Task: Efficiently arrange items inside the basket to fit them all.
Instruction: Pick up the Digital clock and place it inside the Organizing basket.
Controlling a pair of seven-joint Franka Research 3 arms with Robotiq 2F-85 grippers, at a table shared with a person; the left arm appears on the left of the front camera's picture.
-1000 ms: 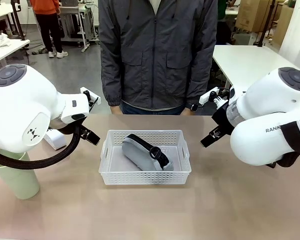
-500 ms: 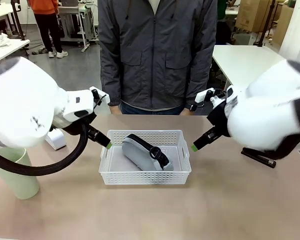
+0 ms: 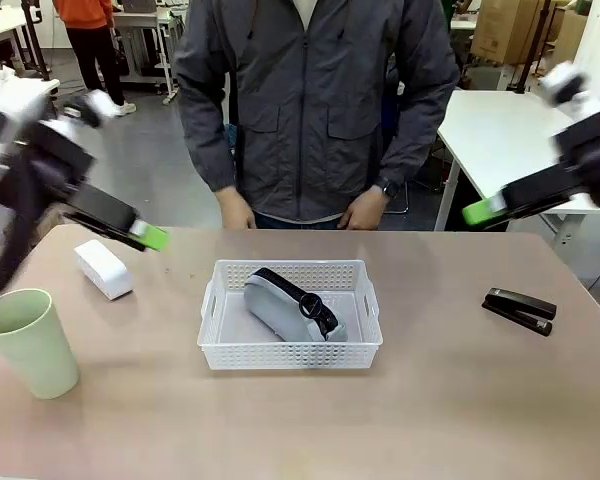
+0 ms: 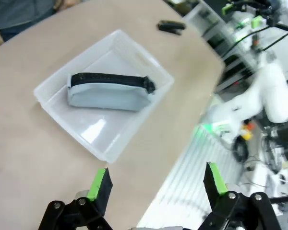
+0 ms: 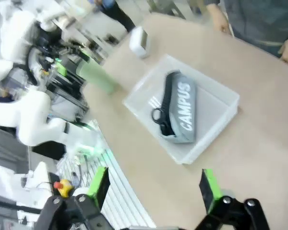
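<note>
Front view: pouch (image 3: 285,303) in basket (image 3: 290,356), other items out on bench (image 3: 430,410)
Grey pouch lying diagonally inside white basket mid-bench, black strap on top; white box (image 3: 103,268) and pale green cup (image 3: 30,342) left of basket, cup nearer robot's edge; black stapler (image 3: 520,309) well apart at right. Left gripper (image 4: 156,177) and right gripper (image 5: 153,184) both high above bench, fingers spread wide, nothing between them, blurred in front view. Person's hand (image 3: 238,210) hanging near far edge
</note>
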